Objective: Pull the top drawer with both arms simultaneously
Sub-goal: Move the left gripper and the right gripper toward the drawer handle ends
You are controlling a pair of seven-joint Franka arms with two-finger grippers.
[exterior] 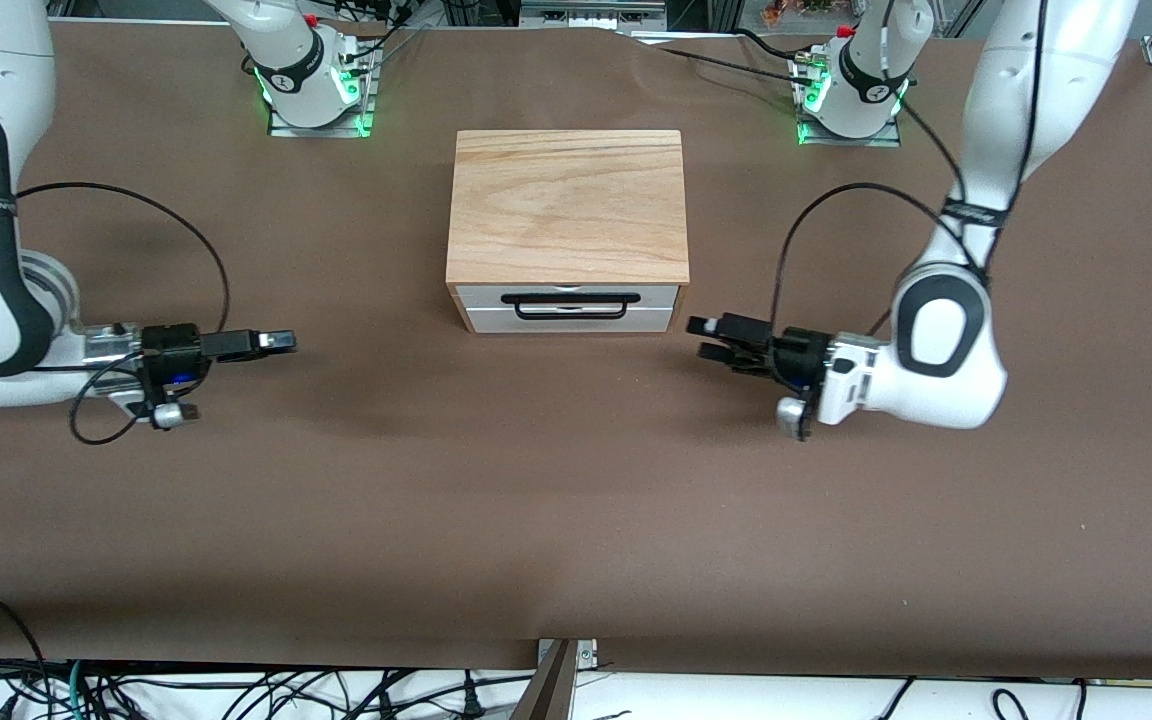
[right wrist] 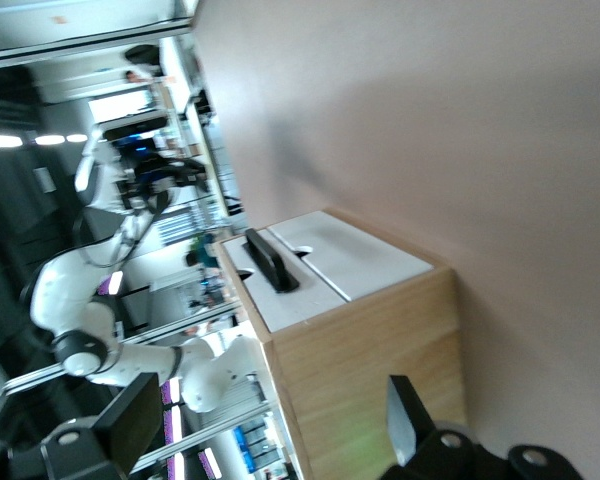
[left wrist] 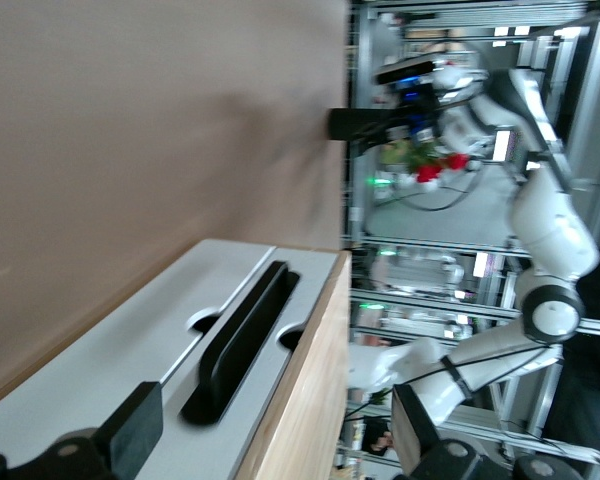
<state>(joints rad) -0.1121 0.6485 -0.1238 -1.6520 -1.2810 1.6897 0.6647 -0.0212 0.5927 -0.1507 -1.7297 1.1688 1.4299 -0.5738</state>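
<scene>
Flanking top drawer | left gripper spread | right gripper spread, both apart

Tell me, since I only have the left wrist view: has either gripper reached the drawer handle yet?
Observer: No. In the front view, the left gripper is over the table beside the cabinet, toward the left arm's end, apart from the handle.
Operator: And the right one?
Observer: The right gripper is over the table toward the right arm's end, at a wider gap from the cabinet than the left gripper.
Operator: Is it open?
Observer: Yes. The right wrist view shows its fingers spread wide.
</scene>
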